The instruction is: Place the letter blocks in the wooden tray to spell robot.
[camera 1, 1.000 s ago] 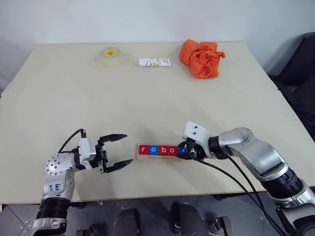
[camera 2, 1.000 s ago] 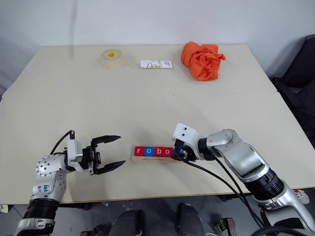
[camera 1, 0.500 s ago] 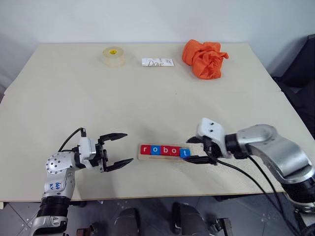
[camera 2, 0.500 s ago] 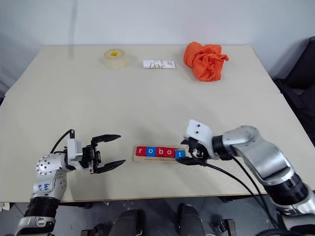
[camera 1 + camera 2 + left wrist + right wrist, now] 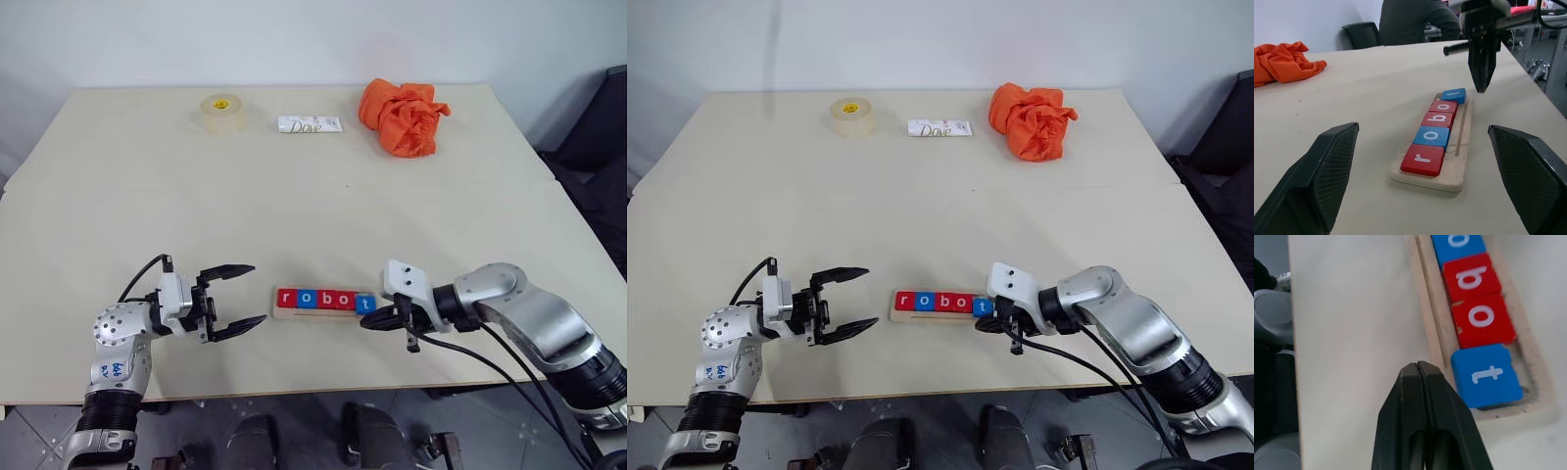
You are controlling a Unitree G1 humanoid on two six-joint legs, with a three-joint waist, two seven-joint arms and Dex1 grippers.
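Now letter blocks (image 5: 325, 300) in wooden tray (image 5: 1455, 169), closed right gripper (image 5: 366, 323) just beside

five letter blocks (image 5: 325, 300) lie flat in the wooden tray (image 5: 1455, 169) spelling robot, the blue t slightly askew.

Red and blue letter blocks (image 5: 325, 300), white letters

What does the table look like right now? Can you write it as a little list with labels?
tray: wooden tray near the table's front edge
blocks: letter blocks r, o, b, o, t in a row on it; the t sits slightly crooked
left gripper: open, empty, left of the tray
right gripper: shut, empty, by the t end
far side: tape roll, Dove packet, orange cloth
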